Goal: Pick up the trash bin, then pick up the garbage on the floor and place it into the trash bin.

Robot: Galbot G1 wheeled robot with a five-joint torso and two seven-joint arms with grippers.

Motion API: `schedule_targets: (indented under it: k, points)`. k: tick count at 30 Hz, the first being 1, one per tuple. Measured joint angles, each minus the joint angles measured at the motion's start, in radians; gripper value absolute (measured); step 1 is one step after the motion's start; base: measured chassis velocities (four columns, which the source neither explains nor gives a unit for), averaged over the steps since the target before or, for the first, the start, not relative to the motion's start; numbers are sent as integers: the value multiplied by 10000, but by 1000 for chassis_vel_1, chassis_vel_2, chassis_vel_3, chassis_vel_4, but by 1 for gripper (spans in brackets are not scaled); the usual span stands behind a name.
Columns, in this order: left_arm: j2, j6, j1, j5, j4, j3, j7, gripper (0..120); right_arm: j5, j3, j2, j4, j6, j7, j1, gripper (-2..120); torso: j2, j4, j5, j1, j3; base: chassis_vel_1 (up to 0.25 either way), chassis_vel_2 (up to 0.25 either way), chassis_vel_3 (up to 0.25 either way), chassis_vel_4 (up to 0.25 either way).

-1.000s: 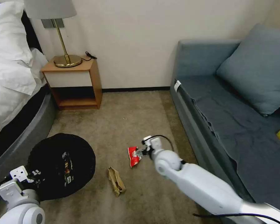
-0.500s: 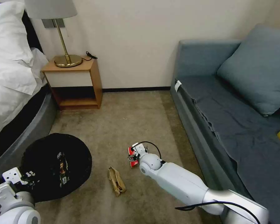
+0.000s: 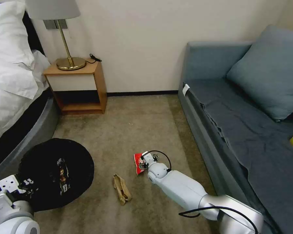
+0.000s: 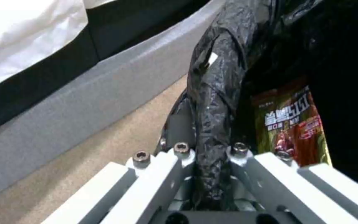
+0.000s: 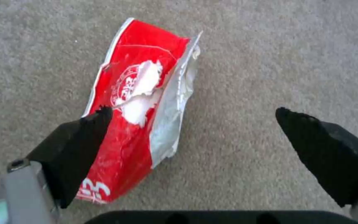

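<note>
Down at the lower left of the head view, we hold the trash bin (image 3: 55, 174) by its rim with our left gripper (image 3: 18, 190), whose fingers are clamped on a fold of the black liner; we judge this keeps the bin's mouth tilted open and within reach for whatever we drop in. Inside it, the left wrist view shows a yellow-brown wrapper (image 4: 293, 124) already lying against the liner. Our right arm stretches low and forward from the lower right of the frame toward the centre, its wrist bent down so the right gripper (image 3: 142, 161) points at the carpet. Its fingers are spread wide and hold nothing, one fingertip (image 5: 94, 119) over the red snack packet (image 5: 139, 102), the other well off to the side over bare carpet. Just left of centre, a crumpled tan wrapper (image 3: 121, 188) lies on the floor between bin and packet.
</note>
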Motion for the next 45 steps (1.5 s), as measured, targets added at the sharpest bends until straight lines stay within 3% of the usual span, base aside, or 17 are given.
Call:
schedule_targets:
  k: [4,7,9,14,17,19,21,24,31,40,45]
  points:
    - [2,-50,42,1,-36,-48,0,2,-289,112,346,-597,299,-276,20,96,0,0,0,1,0,0,0,0,0]
    - [5,-92,73,11,-38,-85,0,2,-587,202,577,-1039,542,-450,41,83,0,0,-1,0,0,0,0,0,0]
    - [5,-111,86,14,-38,-91,0,2,-652,234,633,-1141,587,-489,43,82,0,0,0,0,0,0,0,0,0]
    - [9,-253,133,102,0,-133,16,2,-799,299,684,-1304,728,-656,38,58,0,0,0,0,0,0,0,0,0]
    - [8,-265,138,122,7,-132,23,2,-817,318,689,-1337,764,-679,34,55,0,0,0,0,0,0,0,0,0]
    - [6,-287,134,150,24,-111,32,2,-865,354,676,-1366,874,-775,-16,42,0,0,0,0,0,0,0,0,0]
    - [6,-287,130,152,26,-107,33,2,-867,355,668,-1366,888,-785,-25,40,0,0,0,0,0,0,0,0,0]
    - [0,-290,121,157,27,-81,37,2,-868,352,550,-1236,985,-824,-116,22,0,0,0,0,0,0,0,0,0]
    - [-21,-369,124,184,81,-76,62,2,-766,274,277,-776,1067,-826,-260,1,0,0,1,0,0,0,0,0,0]
    - [-41,-406,106,189,101,-77,79,2,-281,126,-360,360,1069,-590,-422,0,0,0,2,0,0,0,0,0,0]
    - [-21,-375,43,177,119,-44,81,2,466,404,-1063,2371,720,-186,-490,0,0,0,3,0,0,0,0,0,0]
